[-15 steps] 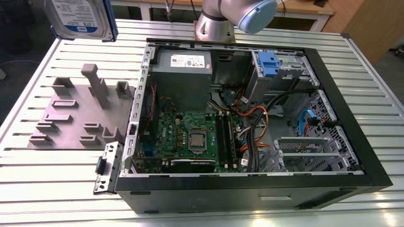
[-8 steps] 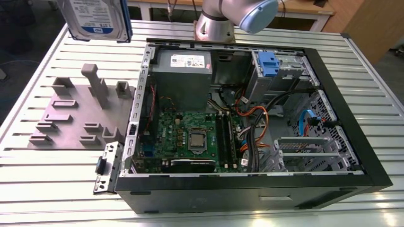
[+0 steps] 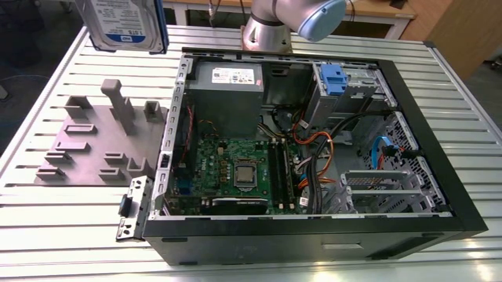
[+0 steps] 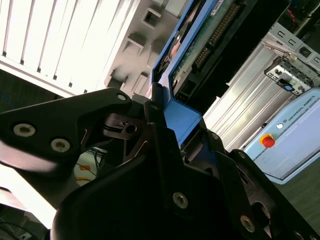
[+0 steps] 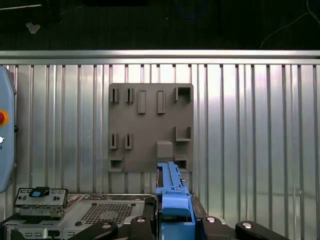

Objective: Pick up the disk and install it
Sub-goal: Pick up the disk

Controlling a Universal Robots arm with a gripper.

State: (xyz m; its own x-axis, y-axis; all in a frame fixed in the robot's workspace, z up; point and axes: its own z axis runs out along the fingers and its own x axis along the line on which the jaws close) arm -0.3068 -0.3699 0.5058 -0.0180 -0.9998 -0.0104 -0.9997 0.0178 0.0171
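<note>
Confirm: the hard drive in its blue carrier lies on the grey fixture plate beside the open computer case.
Wrong: the gripper holds the hard drive up, off the grey fixture plate beside the open computer case; the exterior and first wrist views show it.

At the top middle of the exterior view, the arm [image 3: 267, 29] is showing as a brushed silver tube that is widening a little toward its base. A rounded pale blue cap [image 3: 321, 17] is closing off the joint just beside it. In both wrist views the gripper [image 4: 170, 125] [image 5: 175, 222] is looking matte black, built of flat angular links with rounded ends. Small round silver screws [image 4: 60, 145] [image 5: 210, 220] are glinting on those links, and a dark pivot pin [image 4: 131, 129] is sitting between two of them.
</note>
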